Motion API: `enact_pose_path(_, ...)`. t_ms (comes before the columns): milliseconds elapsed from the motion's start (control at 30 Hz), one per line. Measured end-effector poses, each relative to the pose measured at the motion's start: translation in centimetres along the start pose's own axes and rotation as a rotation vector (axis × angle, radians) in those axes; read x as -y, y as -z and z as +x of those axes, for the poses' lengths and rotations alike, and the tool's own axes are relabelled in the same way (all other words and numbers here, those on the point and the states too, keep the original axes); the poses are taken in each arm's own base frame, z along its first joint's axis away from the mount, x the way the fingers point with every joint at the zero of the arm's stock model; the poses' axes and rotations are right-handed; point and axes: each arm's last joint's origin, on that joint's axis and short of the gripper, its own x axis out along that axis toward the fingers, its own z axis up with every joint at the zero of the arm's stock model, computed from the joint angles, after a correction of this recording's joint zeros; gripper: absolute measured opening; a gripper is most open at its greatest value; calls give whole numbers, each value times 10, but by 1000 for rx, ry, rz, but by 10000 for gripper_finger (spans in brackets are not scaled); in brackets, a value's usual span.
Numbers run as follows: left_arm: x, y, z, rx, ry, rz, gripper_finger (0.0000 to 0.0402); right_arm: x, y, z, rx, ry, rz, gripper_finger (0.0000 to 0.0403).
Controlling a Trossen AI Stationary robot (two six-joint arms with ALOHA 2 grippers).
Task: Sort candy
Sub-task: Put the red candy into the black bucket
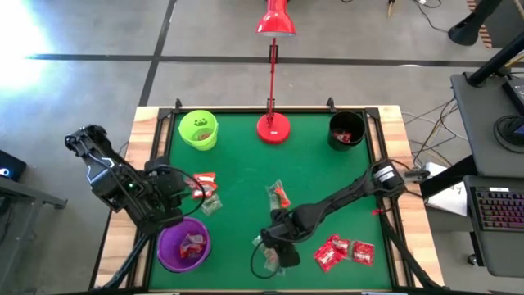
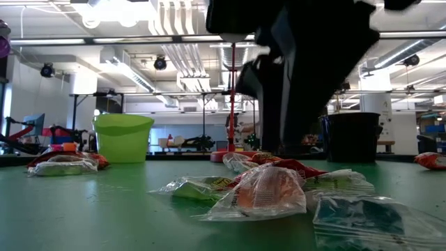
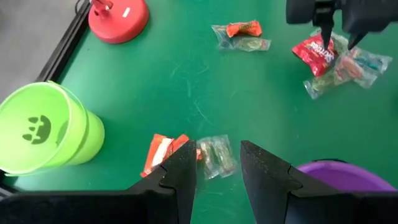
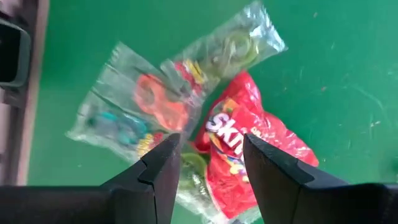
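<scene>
My left gripper (image 3: 216,149) (image 1: 187,190) is open and hovers over a clear greenish candy (image 3: 214,157) beside a red-and-white candy (image 3: 163,152), between the lime-green cup (image 1: 199,129) and the purple cup (image 1: 184,244). My right gripper (image 4: 210,146) (image 1: 274,244) is open and points down over a small pile near the table's near edge: a red candy pack (image 4: 249,155) lying among clear wrappers (image 4: 143,106). An orange and a clear candy (image 1: 278,195) lie mid-table. A few red packs (image 1: 344,251) lie to the right of the right gripper. Several candies sit inside the purple cup. My right gripper comes from above, pointing down, with its open fingers (image 4: 165,162) on either side of the red pack's edge (image 4: 214,134) where it meets the clear wrappers. I cannot tell whether the fingers touch the pile, which lies flat on the table.
The red desk lamp's base (image 1: 273,127) stands at the far edge between the lime-green cup and the black cup (image 1: 346,129), which holds something red. A black rail (image 1: 168,139) frames the green mat. Open mat lies between the lamp base and the mid-table candies.
</scene>
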Motion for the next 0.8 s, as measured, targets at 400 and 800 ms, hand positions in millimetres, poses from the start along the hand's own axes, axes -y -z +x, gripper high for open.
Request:
enact_pose_path(400,1,0,0,-3,12,-23,107,11,5,25,-59,106,-48,165)
enact_pose_path(800,2,1,0,-35,31,-8,107,13,5,26,-54,114,45,36)
